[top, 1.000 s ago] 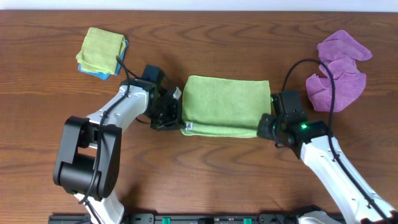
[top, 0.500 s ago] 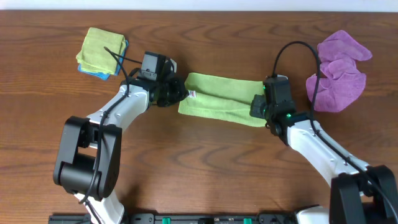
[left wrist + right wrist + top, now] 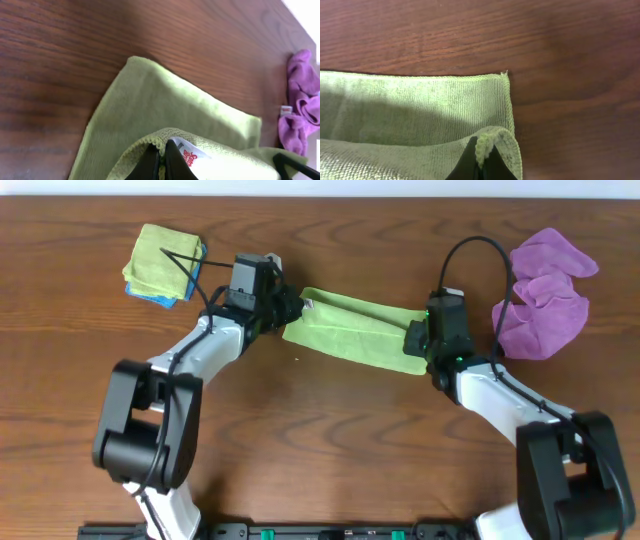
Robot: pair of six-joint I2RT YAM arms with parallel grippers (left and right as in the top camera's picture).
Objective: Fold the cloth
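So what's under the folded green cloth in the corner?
A blue cloth: only its edge peeks out beneath the folded green cloth. The rest is covered.

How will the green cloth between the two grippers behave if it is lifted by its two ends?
Probably floppy: the green cloth curls over where the left gripper pinches its edge, so its middle would likely sag. It seems light: the right gripper holds up a folded edge with only a fingertip pinch. The looped, rough surface should resist slipping.
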